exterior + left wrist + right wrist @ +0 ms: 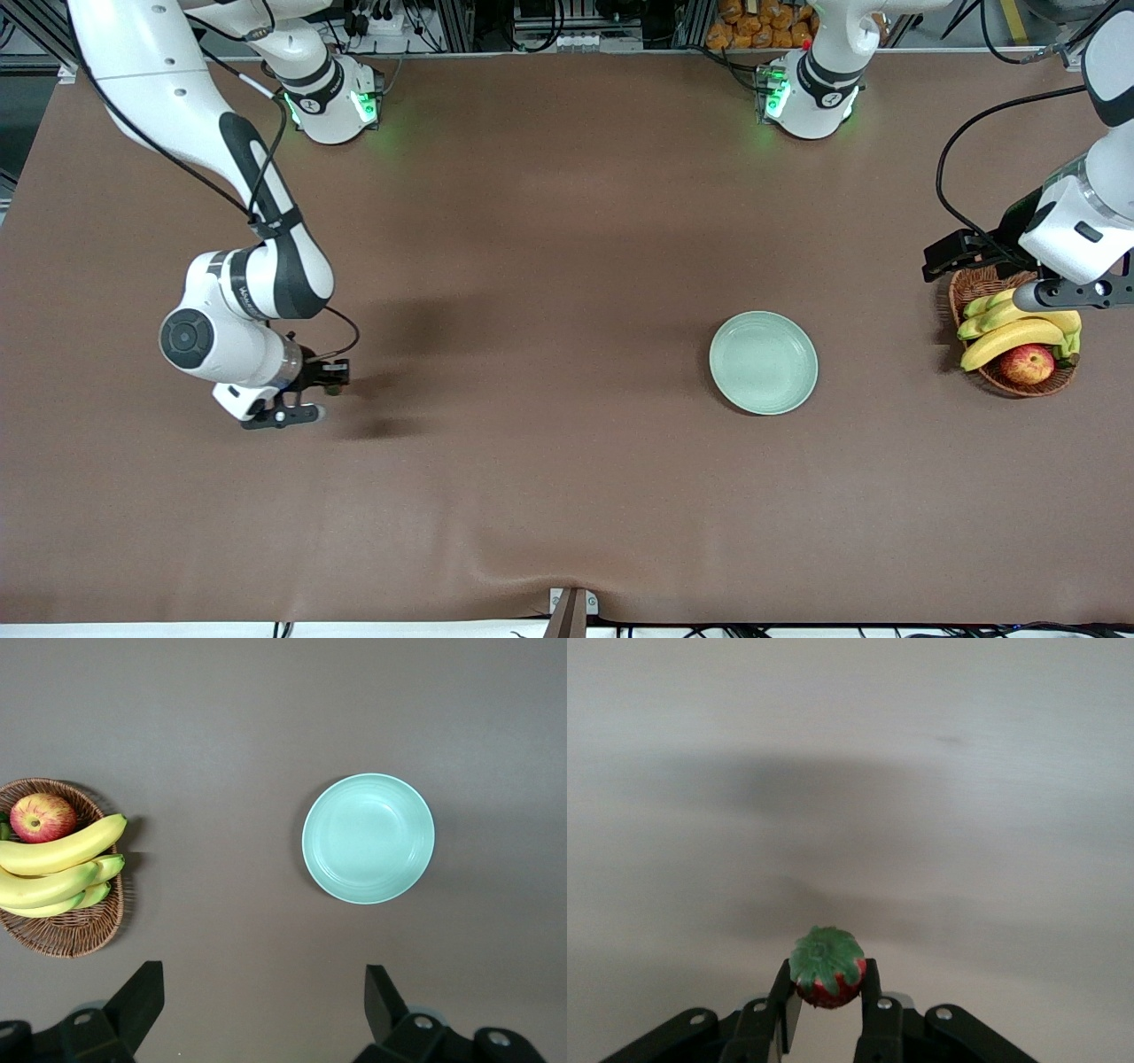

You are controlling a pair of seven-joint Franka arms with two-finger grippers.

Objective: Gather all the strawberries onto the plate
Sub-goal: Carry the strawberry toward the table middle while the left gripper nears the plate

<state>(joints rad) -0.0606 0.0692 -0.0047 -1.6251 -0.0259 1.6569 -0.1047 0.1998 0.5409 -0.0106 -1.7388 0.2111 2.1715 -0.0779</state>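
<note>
Brown cloth covers the whole table (532, 496), and you have just one strawberry (826, 967) in sight: it sits pinched between the fingers of the right gripper (827, 997), leafy cap up, low over the cloth toward the right arm's end, well apart from the plate (763, 361). In the front view the right gripper (306, 394) hides the berry. Judge it light, small and soft, probably a little slick on its rounded skin, so keep the squeeze gentle; the hold across its red body just under the cap looks right to you. The left gripper (261, 1005) hangs spread wide over the basket (974, 288) at the left arm's end and waits. Count what you see: one strawberry, one plate and nothing in it, one basket holding one apple (1027, 363) and a bunch of bananas (1010, 337), about four. Any other berries are out of sight
</note>
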